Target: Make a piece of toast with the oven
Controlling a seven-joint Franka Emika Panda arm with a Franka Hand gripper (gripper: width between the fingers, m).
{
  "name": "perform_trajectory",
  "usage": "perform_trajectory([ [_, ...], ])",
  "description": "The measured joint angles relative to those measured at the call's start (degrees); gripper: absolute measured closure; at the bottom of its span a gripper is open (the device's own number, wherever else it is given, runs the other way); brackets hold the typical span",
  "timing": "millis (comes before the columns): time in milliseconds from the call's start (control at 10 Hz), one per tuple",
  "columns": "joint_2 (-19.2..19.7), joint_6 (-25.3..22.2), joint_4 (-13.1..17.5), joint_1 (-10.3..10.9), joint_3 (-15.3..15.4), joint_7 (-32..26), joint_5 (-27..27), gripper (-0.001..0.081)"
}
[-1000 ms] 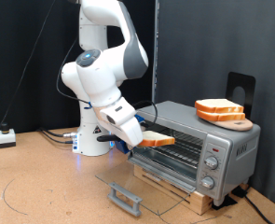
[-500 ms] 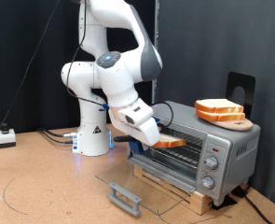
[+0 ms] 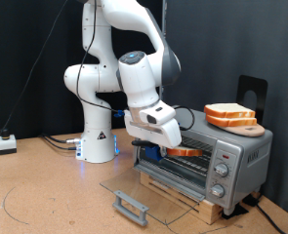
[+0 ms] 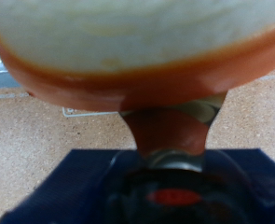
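Observation:
The silver-grey toaster oven [image 3: 226, 148] stands at the exterior view's right with its glass door [image 3: 153, 196] folded down flat and its wire rack showing. My gripper [image 3: 168, 146] is shut on the handle of a spatula that carries the piece of toast [image 3: 185, 151], a flat slice with an orange-brown crust, and holds it level in the oven's mouth, just above the rack. In the wrist view the toast [image 4: 137, 42] fills the upper part, pale face and orange crust, with the spatula's metal neck and dark handle [image 4: 170, 140] below it.
A stack of similar bread slices [image 3: 229, 115] lies on a wooden board on top of the oven. Two round knobs [image 3: 221, 173] sit on the oven's right front. A black stand [image 3: 252, 94] rises behind it. A small white box [image 3: 5, 144] with cables lies at the exterior view's left.
The arm has swung towards the exterior view's right, carrying the toast from in front of the oven into its open mouth. The grip on the spatula is unchanged.

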Motion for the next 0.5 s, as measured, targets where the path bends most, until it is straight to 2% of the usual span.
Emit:
perform_trajectory([
  [300, 0.00, -0.13, -0.01, -0.52, -0.13, 0.68, -2.12, 0.0395],
  [500, 0.00, -0.25, -0.01, -1.59, -0.45, 0.68, -3.76, 0.0395],
])
